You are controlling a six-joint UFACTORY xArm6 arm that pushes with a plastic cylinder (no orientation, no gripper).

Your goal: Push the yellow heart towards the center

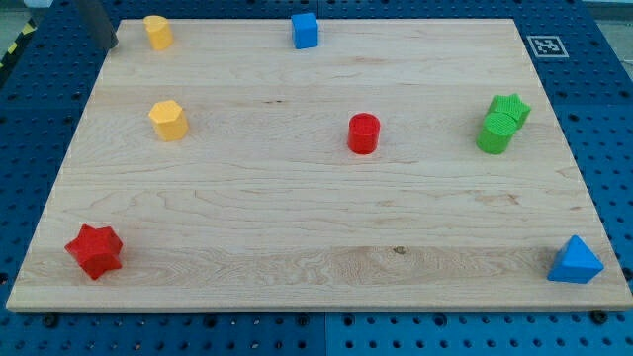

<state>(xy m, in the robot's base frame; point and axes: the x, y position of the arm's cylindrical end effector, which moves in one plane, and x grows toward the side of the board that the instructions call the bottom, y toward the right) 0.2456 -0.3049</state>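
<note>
The yellow heart (157,32) lies near the board's top edge, at the view's upper left. My tip (112,44) shows at the board's top left corner, a short way left of the heart and not touching it. Only the lower part of the dark rod is in the picture.
A yellow hexagon (168,120) lies below the heart. A blue cube (305,30) is at top centre and a red cylinder (363,133) near the middle. A green star (510,106) touches a green cylinder (496,134) at right. A red star (95,250) is bottom left, a blue triangle (576,261) bottom right.
</note>
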